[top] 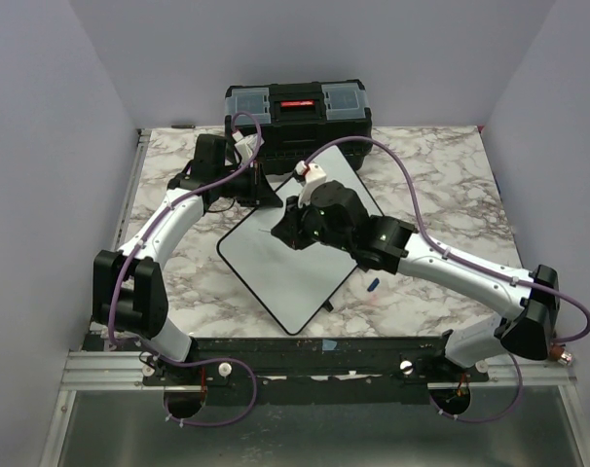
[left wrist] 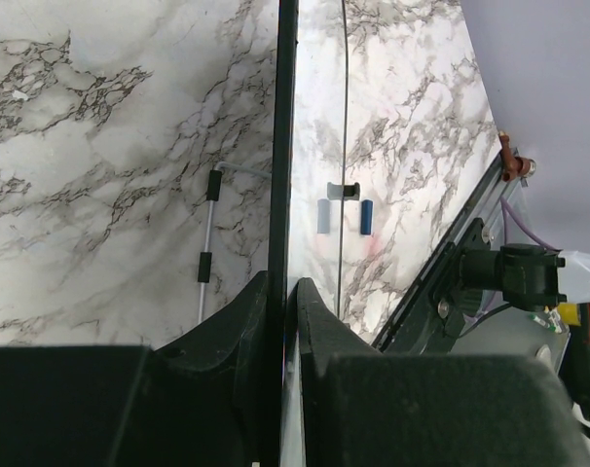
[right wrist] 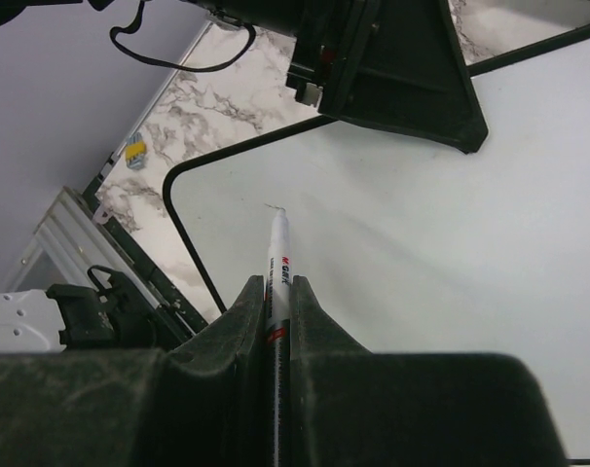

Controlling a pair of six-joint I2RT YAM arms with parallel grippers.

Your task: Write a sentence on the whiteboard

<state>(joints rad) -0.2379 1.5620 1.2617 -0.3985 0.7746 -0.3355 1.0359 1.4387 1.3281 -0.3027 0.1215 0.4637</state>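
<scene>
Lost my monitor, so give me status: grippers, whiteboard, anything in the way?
Left gripper shut on whiteboard frame. Right gripper shut on marker, tip at the board, surface nearly blank. Black toolbox behind, not obstructing.

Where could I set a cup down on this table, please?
Bare marble: back right, between the toolbox and the right arm; near left, beside the whiteboard. Crowded: the middle, around the left gripper and right gripper.
</scene>
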